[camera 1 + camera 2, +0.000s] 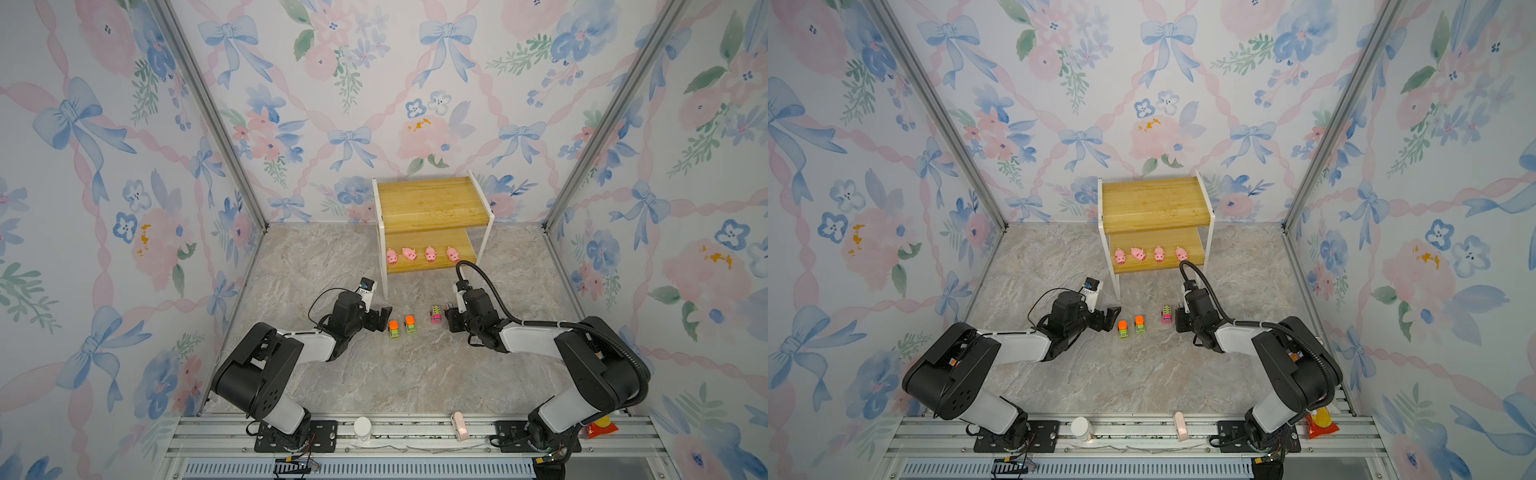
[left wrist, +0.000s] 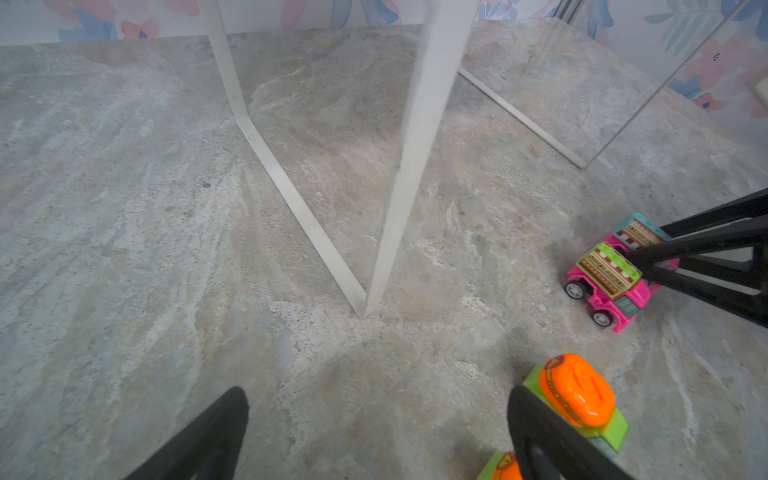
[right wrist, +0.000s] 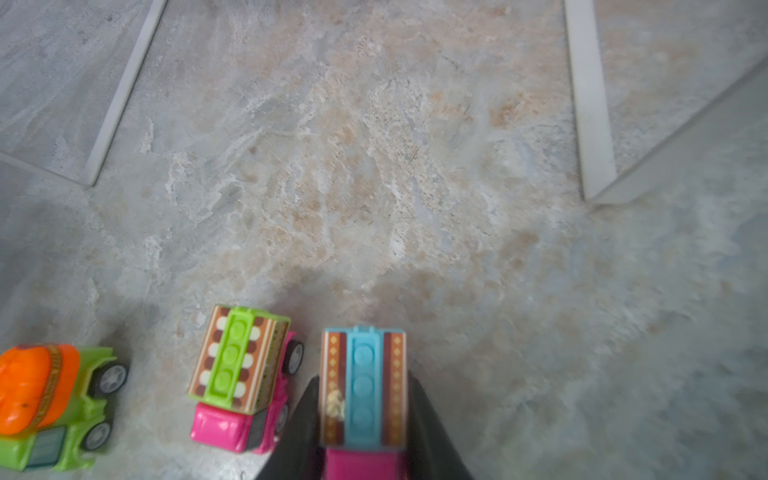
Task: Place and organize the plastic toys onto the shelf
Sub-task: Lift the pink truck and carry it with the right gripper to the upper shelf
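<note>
Gripping blue-roofed bus [image 3: 363,374] lengthwise, right hand [image 3: 363,384]; rear toward shelf [image 1: 432,199].

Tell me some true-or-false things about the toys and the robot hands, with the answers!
1. Four pigs stand on the shelf's lower board. True.
2. The green trucks sit on the top board. False: both stand on the table.
3. The right gripper is shut on the blue-roofed bus. True.
4. The left gripper holds a pig. False: it is open and empty, beside the green trucks.
5. The green-roofed bus is on the shelf. False: it stands on the table beside the blue-roofed bus.
</note>
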Available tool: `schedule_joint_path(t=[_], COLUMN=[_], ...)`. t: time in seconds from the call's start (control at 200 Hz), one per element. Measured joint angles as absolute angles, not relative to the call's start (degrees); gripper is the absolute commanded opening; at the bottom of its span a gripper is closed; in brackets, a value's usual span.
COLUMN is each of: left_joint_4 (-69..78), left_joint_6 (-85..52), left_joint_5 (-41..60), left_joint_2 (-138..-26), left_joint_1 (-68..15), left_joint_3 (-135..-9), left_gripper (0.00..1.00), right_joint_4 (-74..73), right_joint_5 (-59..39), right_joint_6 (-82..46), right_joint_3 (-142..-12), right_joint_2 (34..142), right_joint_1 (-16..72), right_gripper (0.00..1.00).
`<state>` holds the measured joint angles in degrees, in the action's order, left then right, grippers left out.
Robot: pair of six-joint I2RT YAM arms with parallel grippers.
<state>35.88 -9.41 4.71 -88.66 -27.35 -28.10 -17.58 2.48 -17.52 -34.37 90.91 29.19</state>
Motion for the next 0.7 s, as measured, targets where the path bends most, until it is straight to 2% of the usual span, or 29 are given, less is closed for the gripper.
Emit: schedule_joint_path(t=[0.335,0.7], left_joint_4=[35.9,35.9], left_joint_6=[-9.41,-9.41], left_joint_5=[4.32,4.32], left_joint_2=[-87.7,-87.68], left_joint_1=[-27.35,-27.35], left_joint_3=[-27.86,-27.86], left_gripper=[0.98,0.98], right_joint_4=[-11.79,5.32], right_joint_5=[1.87,1.43], right_joint_6=[-16.45,-14.96], right_joint_3=[-33.85,-37.76], right_joint_2=[81.47,64.34], right_joint_1=[29.26,29.76], right_gripper=[0.24,0.24])
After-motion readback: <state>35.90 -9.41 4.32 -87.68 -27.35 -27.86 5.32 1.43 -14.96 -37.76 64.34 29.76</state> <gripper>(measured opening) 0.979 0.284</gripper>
